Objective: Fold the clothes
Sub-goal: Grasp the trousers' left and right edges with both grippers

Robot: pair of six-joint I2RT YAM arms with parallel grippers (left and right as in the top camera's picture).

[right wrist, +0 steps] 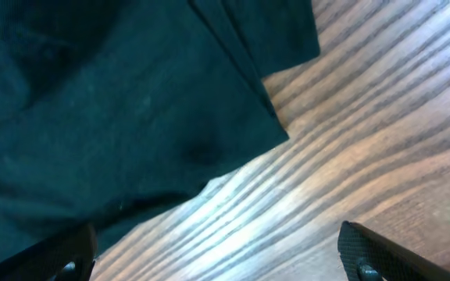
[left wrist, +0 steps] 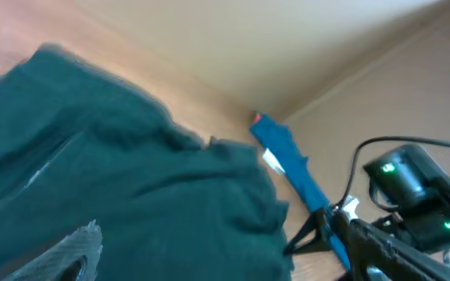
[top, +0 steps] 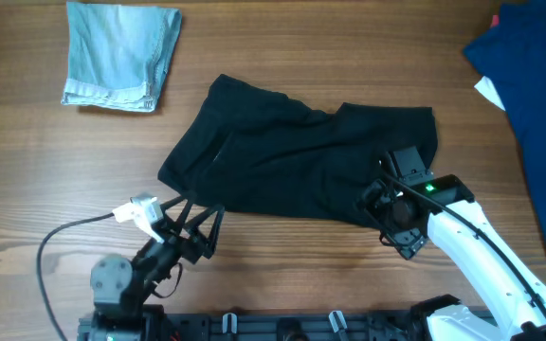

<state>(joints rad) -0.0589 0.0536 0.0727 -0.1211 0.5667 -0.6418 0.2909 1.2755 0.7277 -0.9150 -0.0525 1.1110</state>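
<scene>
A black garment point(top: 292, 161) lies crumpled and spread across the middle of the wooden table. My left gripper point(top: 197, 223) is at its lower left edge. In the left wrist view the cloth point(left wrist: 131, 179) fills the space by the jaws point(left wrist: 225, 265); one finger shows far to the left and looks open. My right gripper point(top: 394, 225) is over the garment's lower right corner. In the right wrist view its fingers point(right wrist: 217, 257) are wide apart over the cloth's edge point(right wrist: 116, 101) and bare wood, with nothing held.
Folded light denim shorts point(top: 121, 57) lie at the back left. A blue garment point(top: 538, 95) lies along the right edge and also shows in the left wrist view point(left wrist: 287, 160). The right arm point(left wrist: 412, 195) is visible from the left wrist.
</scene>
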